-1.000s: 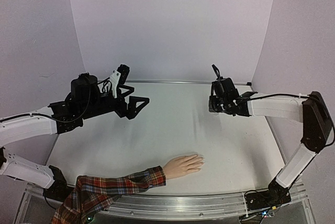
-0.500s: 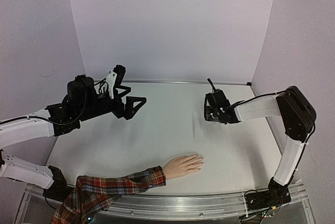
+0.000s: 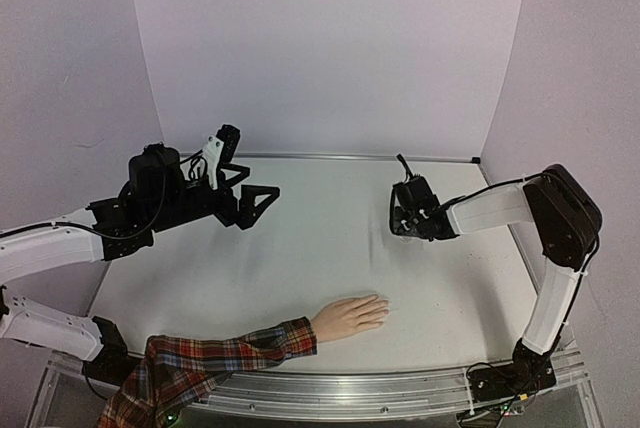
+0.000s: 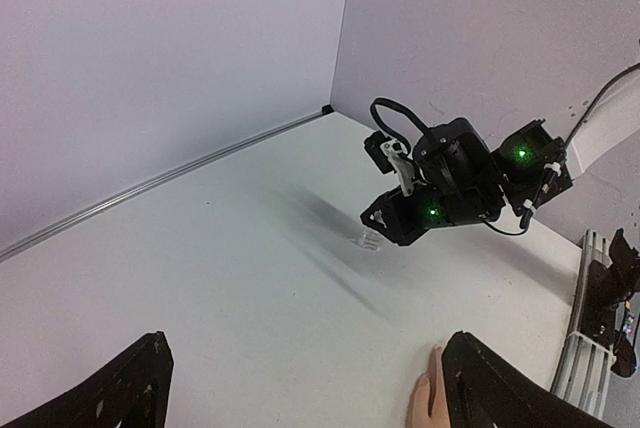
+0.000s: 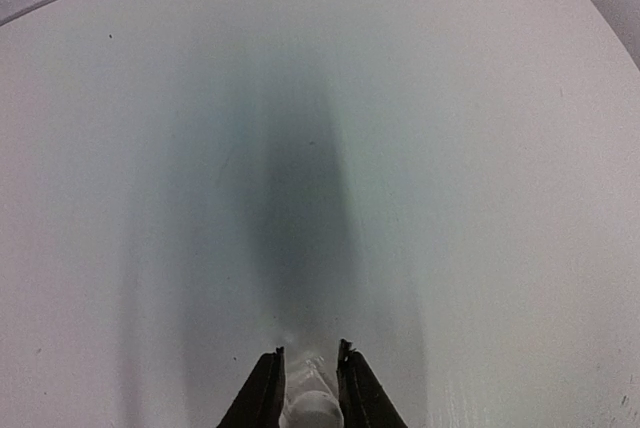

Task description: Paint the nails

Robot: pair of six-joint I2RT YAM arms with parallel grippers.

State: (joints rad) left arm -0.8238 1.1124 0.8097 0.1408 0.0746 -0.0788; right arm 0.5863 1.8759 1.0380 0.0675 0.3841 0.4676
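Note:
The pale peach mannequin hand (image 3: 350, 316) with a red plaid sleeve (image 3: 220, 353) lies flat at the table's near edge, fingers pointing right. Its nails (image 3: 384, 308) are barely distinguishable from the skin; two fingertips (image 4: 436, 349) show in the left wrist view. My right gripper (image 3: 400, 225) is low over the table's middle right, shut on a small clear white-capped bottle (image 5: 308, 406), which also shows in the left wrist view (image 4: 368, 240) touching the table. My left gripper (image 3: 258, 203) is open and empty, held above the table's left, far from the hand.
A white table (image 3: 330, 248) is enclosed by pale walls at the back and both sides. An aluminium rail (image 3: 400, 388) runs along the near edge. The right arm's elbow (image 3: 565, 203) stands high at the right wall.
My right gripper has moved left and down to the table with the bottle, and its elbow has swung up. My left gripper has shifted slightly left.

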